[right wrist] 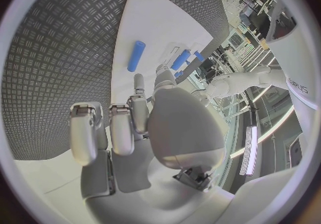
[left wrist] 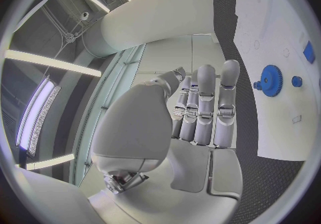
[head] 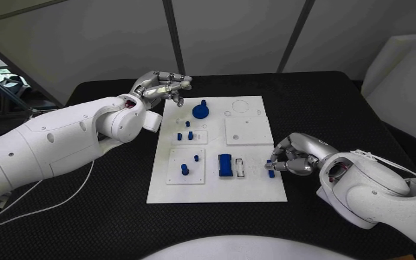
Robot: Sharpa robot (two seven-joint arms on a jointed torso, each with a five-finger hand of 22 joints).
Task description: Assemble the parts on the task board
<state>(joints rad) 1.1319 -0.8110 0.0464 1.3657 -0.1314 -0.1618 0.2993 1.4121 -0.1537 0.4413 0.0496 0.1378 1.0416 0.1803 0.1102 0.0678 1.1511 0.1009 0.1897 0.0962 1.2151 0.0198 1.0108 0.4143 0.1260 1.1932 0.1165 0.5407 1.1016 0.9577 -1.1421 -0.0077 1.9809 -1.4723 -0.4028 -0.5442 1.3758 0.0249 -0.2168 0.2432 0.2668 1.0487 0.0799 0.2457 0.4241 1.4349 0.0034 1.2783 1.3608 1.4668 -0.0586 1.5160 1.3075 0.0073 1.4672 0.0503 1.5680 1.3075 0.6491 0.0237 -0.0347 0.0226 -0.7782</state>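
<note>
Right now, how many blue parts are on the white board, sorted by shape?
gear: 1
rectangular block: 1
long cylinder: 1
small pegs: 6
Total: 9 blue parts

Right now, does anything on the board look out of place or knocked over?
One blue cylinder lies on its side at the task board's right edge, beside the right hand, outside any recessed panel; other pegs stand upright. Nothing looks spilled or damaged.
</note>
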